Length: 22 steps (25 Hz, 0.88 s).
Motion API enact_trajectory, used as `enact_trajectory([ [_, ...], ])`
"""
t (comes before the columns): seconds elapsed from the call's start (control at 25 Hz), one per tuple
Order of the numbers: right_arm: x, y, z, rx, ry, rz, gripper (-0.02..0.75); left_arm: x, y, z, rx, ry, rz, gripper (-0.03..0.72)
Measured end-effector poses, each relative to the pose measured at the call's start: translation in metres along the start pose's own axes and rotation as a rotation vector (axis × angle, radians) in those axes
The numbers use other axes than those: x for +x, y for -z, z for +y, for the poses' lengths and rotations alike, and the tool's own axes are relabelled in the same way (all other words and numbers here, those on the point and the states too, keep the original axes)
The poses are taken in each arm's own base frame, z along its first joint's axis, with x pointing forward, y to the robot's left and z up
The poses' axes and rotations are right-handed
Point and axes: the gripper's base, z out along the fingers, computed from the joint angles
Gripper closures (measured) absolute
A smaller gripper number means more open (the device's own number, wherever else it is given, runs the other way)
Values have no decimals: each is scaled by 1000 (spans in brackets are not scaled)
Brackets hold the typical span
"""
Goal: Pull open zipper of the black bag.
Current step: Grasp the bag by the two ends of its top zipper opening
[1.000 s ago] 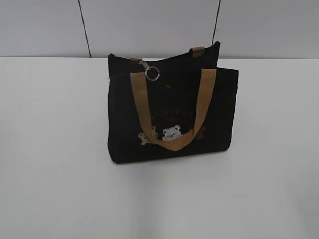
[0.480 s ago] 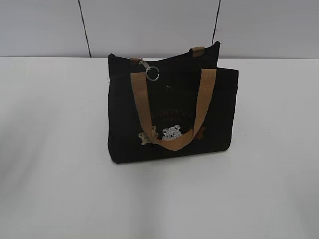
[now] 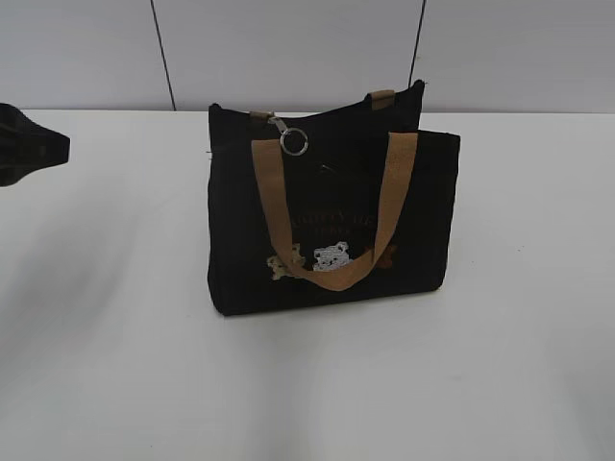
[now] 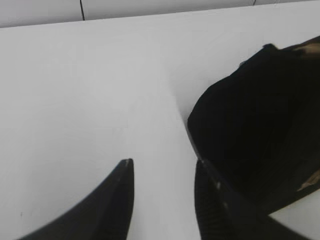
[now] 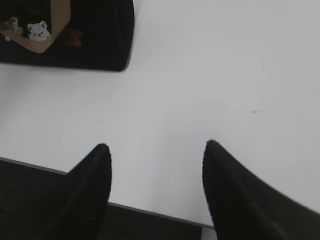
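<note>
The black bag (image 3: 332,216) stands upright in the middle of the white table (image 3: 115,365), with tan handles and small bear figures on its front. Its dark zipper (image 3: 336,113) runs along the top edge, and the silver clasp and round ring (image 3: 294,142) hang near the left end. My left gripper (image 3: 56,146) shows at the left edge of the exterior view, well apart from the bag. In the left wrist view that gripper (image 4: 162,167) is open and empty, with the bag (image 4: 250,125) to its right. My right gripper (image 5: 156,146) is open and empty, with the bag (image 5: 75,40) far off at upper left.
A grey panelled wall (image 3: 288,48) rises behind the table. The table's front edge (image 5: 150,209) runs just under my right gripper, with a dark surface below it.
My left gripper has come into the exterior view at the left edge; it was out of sight before. The bag has not moved.
</note>
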Motion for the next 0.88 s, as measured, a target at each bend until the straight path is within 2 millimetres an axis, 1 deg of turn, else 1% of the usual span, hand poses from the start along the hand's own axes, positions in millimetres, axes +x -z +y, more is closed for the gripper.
enact_trajectory([
  [0.16,0,0,0,0,0,0,297,4,-19,6,-34,-33,18,383],
  [0.28,0,0,0,0,0,0,297,2,-29,9,-79,-44,-28,383],
  [0.36,0,0,0,0,0,0,297,0,-30,8,-87,-48,-51,383],
  [0.48,0,0,0,0,0,0,297,-3,-31,1,-95,-65,-114,383],
  [0.56,0,0,0,0,0,0,297,-3,-34,-2,-94,-96,-119,383],
  [0.72,0,0,0,0,0,0,297,9,-56,3,-111,-115,-52,383],
  [0.88,0,0,0,0,0,0,297,26,-82,8,-121,-11,58,383],
])
